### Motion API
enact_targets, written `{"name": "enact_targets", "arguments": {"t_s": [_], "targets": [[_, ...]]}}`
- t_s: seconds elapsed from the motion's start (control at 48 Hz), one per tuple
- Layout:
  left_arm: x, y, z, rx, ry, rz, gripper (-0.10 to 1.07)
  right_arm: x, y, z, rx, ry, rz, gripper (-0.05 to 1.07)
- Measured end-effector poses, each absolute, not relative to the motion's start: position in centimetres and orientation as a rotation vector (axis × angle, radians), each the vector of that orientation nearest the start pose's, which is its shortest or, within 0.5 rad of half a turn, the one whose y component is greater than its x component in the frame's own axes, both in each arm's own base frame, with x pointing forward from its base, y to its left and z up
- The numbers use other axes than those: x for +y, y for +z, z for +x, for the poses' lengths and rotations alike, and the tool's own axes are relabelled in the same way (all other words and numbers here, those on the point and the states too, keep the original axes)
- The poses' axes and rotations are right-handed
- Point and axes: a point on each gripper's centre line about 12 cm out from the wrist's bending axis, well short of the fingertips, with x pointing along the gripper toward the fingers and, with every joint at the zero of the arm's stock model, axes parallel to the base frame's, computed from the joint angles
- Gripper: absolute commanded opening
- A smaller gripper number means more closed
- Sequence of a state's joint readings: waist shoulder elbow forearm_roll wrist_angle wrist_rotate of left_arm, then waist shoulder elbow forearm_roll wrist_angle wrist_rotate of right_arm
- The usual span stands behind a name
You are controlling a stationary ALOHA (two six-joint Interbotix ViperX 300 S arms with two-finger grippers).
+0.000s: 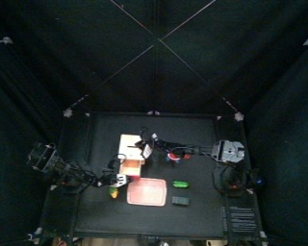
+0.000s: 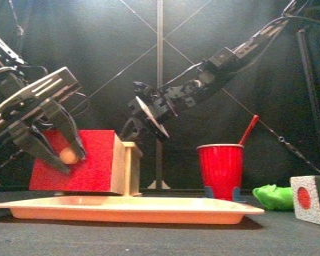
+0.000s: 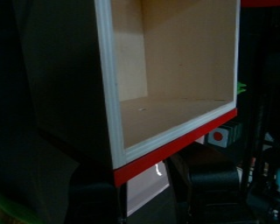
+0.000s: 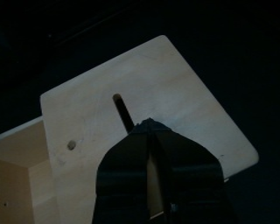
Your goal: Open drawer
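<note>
The drawer (image 1: 127, 145) is a cream-white cabinet at the table's middle left. Its orange-red tray (image 1: 118, 174) stands slid out toward the table's front. In the front view the tray (image 2: 91, 160) is a red box with a cream side. My left gripper (image 2: 56, 150) is at its front left, with a small tan knob (image 2: 71, 155) at its tip. The left wrist view shows the tray's open tan inside (image 3: 178, 79) close up, with my jaws at the bottom. My right gripper (image 4: 156, 162) is shut, its tips on the cabinet's cream top panel (image 4: 166, 83) next to a slot.
A flat pink square (image 1: 146, 192) lies at the front, seen as a tray (image 2: 136, 208) in the front view. A red cup (image 2: 220, 170) with a straw stands right of the drawer. A green thing (image 2: 272, 195) and a small block (image 2: 310, 198) lie further right.
</note>
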State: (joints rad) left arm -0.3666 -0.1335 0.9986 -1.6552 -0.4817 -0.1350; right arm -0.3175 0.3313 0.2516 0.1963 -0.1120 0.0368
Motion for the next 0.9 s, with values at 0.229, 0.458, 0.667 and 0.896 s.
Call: {"name": "enact_targets", "arguments": {"t_s": [0.229,0.458,0.667,0.896], "targets": [[-5.2,12.5,28.0,0.465,0.748,-1.323,0.87,-16.2,17.3,48.3,0.429,-0.388,0.294,0.03],[-5.6,13.4,27.9,0.457,0.715,-1.336,0.87,-16.2,17.2,48.3,0.430,-0.388,0.294,0.03],[-5.6,13.7,27.8,0.451,0.700,-1.336,0.87,-16.3,17.3,48.4,0.427,-0.387,0.294,0.03],[-5.6,13.7,27.7,0.455,0.693,-1.329,0.87,-16.3,17.5,48.5,0.425,-0.387,0.295,0.03]]}}
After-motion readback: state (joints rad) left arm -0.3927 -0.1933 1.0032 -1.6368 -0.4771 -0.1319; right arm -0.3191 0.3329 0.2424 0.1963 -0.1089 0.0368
